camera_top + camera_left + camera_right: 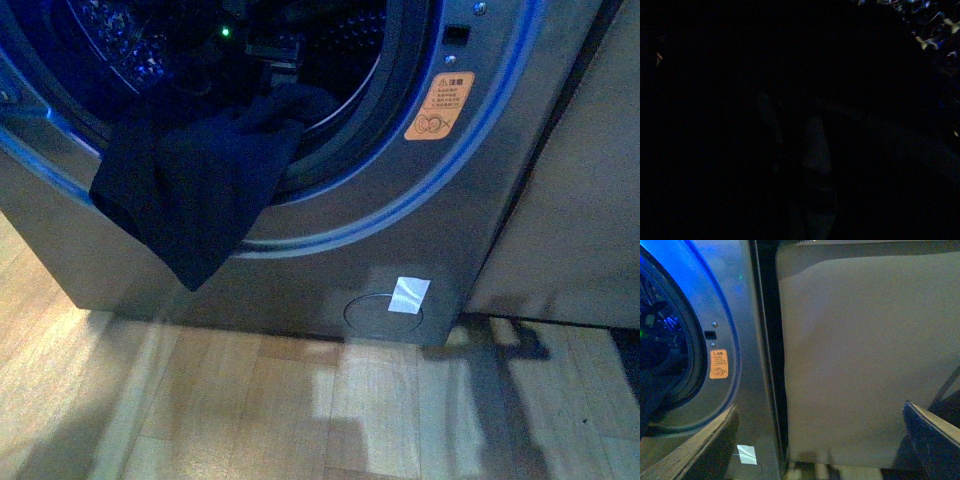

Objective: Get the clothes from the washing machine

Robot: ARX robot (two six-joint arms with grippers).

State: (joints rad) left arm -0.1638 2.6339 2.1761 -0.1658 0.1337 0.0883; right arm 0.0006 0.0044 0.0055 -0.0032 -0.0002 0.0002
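Clothes (pixel 190 190), one plain dark navy garment, hang half out of the washing machine (pixel 300 280): the upper part lies bunched inside the open porthole, the rest drapes over the lower black rim (pixel 395 95) and down the grey front panel, its lowest corner ending above the wooden floor (pixel 300 410). Behind it the perforated drum (pixel 130 40) glows blue, and a small green light (pixel 225 32) shines beside a dark shape too dim to identify. An orange warning sticker (pixel 439 105) sits on the ring just right of the porthole, and a white slip of paper (pixel 408 294) is stuck at the edge of the round cover (pixel 370 315) low on the panel. A beige panel (pixel 570 200) stands just to the right of the machine, a dark gap between them. The right end effector (pixel 819 407) is spread wide with nothing between its fingers (pixel 700 445), facing that gap, well away from the garment. The left wrist view is dark, so I cannot tell how the left end effector stands.
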